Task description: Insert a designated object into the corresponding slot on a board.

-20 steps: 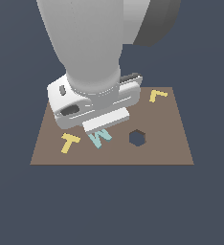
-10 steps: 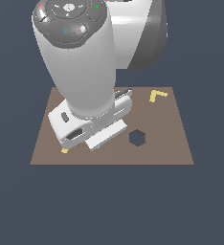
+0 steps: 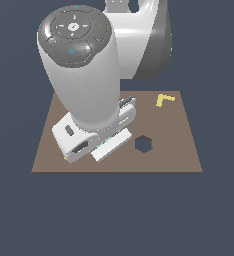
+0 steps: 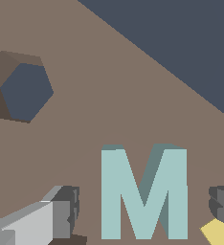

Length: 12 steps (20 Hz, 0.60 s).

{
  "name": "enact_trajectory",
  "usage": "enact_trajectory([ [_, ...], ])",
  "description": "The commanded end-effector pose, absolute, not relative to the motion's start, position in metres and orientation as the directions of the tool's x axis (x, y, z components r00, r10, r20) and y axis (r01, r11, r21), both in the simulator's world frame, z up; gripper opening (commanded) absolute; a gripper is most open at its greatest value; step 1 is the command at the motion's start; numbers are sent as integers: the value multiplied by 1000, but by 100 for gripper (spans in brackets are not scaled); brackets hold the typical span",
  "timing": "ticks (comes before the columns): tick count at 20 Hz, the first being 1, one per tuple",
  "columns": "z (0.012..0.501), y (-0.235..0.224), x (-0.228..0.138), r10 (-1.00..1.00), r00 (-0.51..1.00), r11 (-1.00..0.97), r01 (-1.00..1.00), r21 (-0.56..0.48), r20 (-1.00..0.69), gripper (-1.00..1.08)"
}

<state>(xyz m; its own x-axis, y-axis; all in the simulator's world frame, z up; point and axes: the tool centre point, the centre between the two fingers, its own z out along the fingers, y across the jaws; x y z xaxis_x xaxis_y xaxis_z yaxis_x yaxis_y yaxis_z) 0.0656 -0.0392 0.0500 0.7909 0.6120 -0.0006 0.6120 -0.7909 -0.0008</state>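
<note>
One light-teal M block (image 4: pixel 143 194), flat, matte, sharp-edged, lying on the brown board (image 4: pixel 109 95), seen whole only in the wrist view; mostly hidden behind the arm in the exterior view. Hand (image 4: pixel 143 210) with fingers spread apart, one dark ribbed fingertip (image 4: pixel 66 210) each side of the M, not touching it. One dark hexagonal hole (image 3: pixel 144 144) in the board, apart from the M. One yellow L-shaped piece (image 3: pixel 164 99) near the far corner at the exterior view's right. Yellow scrap (image 4: pixel 219 233) beside the other fingertip, cut off, shape unclear. M-shaped slot not visible. Big grey-white arm (image 3: pixel 84 85) blocking much of the board.
</note>
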Motion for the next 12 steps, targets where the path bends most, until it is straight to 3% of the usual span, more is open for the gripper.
enact_trajectory([
  [1, 49, -39, 66, 612, 791, -791, 612, -1, 0, 100],
  [9, 30, -39, 66, 616, 788, -788, 616, 0, 0, 100],
  [10, 30, -39, 66, 616, 788, -788, 616, 0, 0, -100],
  [12, 30, -39, 66, 616, 788, -788, 616, 0, 0, -100],
])
